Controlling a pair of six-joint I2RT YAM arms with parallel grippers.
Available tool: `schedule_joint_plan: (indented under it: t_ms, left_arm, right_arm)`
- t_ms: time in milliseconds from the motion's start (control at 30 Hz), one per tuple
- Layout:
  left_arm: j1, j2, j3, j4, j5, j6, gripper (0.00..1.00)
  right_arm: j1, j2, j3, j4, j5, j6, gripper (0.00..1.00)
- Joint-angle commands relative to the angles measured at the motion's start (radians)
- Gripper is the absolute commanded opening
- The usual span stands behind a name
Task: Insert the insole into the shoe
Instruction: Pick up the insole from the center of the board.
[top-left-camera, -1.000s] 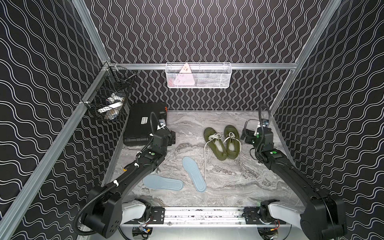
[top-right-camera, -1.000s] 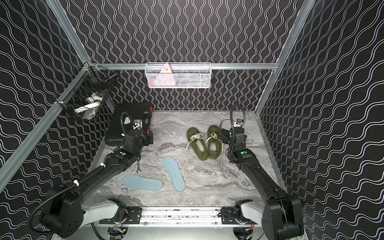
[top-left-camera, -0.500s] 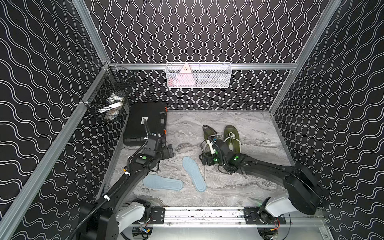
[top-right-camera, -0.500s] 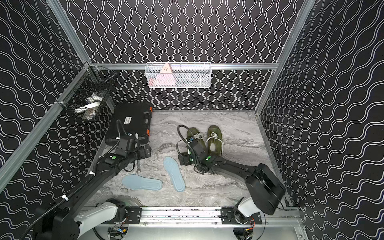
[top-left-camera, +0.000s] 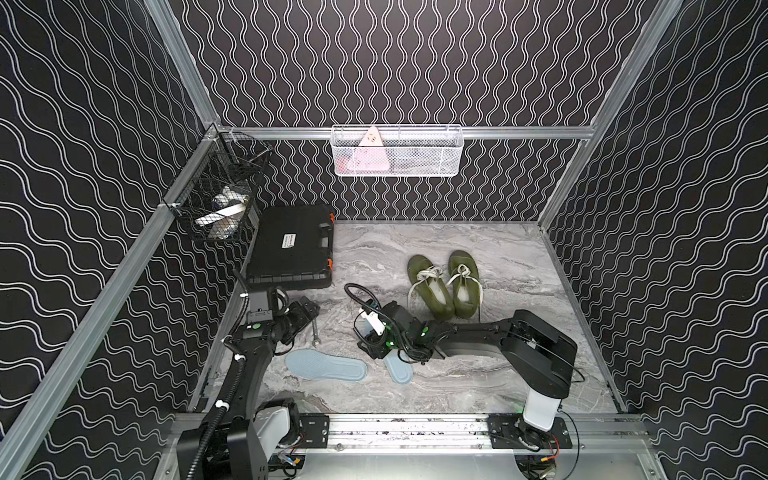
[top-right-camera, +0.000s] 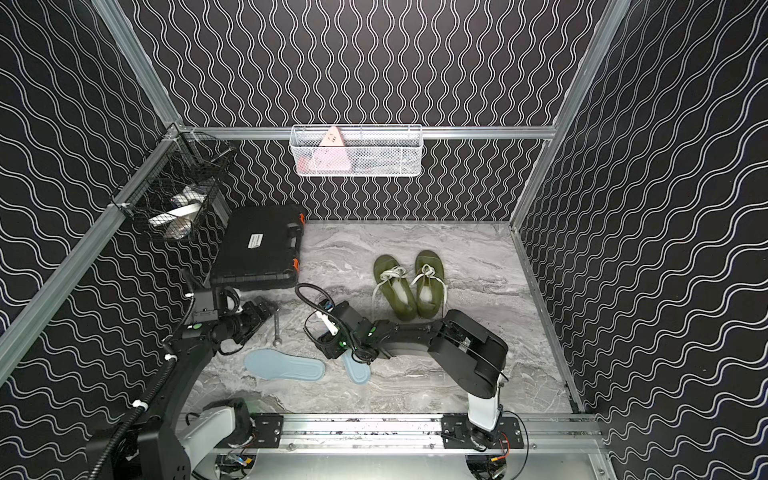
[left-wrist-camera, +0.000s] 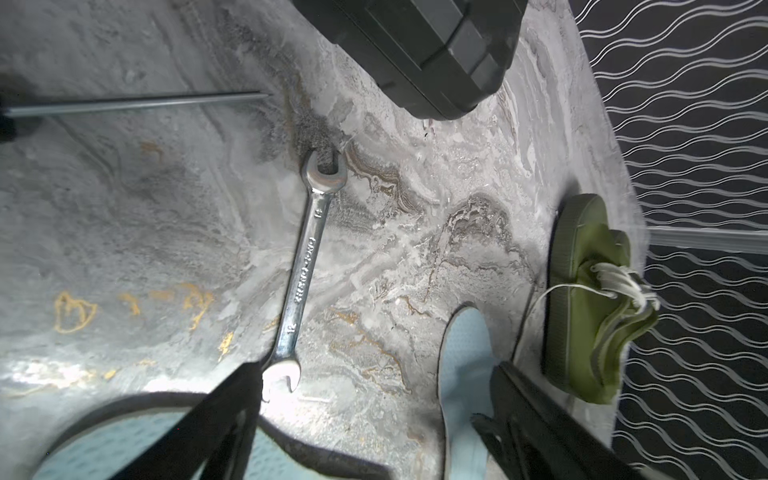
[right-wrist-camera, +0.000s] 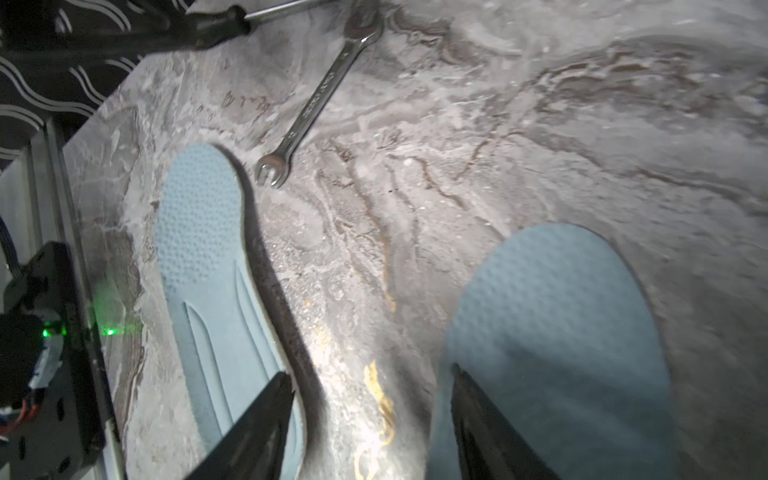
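1. Lowering the right gripper (right-wrist-camera: 370, 370), jaws apart, we should straddle one edge of the insole (right-wrist-camera: 561, 332) lying flat on the desk (top-left-camera: 498, 374).
2. We pinch gently. The left gripper (left-wrist-camera: 376, 368) hovers, jaws apart, and the shoes (top-left-camera: 430, 286) stand well apart from the insole.

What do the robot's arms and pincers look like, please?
Both are black with white base segments and green lights. The left arm carries a ribbed black conduit fastened with white ties; the right arm has looping black cables. The left pincer and right pincer have tapered black fingers.
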Motion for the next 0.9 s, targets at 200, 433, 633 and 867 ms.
schedule_joint_plan:
  t_ms: [200, 433, 633, 867]
  left_arm:
    - [0.086, -0.010, -0.004, -0.001, 0.130, -0.015, 0.91]
    - [0.111, -0.018, 0.000, -0.006, 0.128, -0.012, 0.91]
    - [0.116, -0.013, -0.007, 0.004, 0.134, -0.014, 0.91]
    - [0.116, -0.022, -0.013, 0.015, 0.140, -0.016, 0.90]
  right_arm:
    - [0.063, 0.086, 0.069, -0.036, -0.043, -0.151, 0.58]
    - [0.112, 0.135, 0.106, -0.077, -0.039, -0.210, 0.52]
    - [0.119, 0.160, 0.135, -0.084, -0.010, -0.207, 0.46]
    - [0.124, 0.173, 0.143, -0.099, 0.014, -0.203, 0.15]
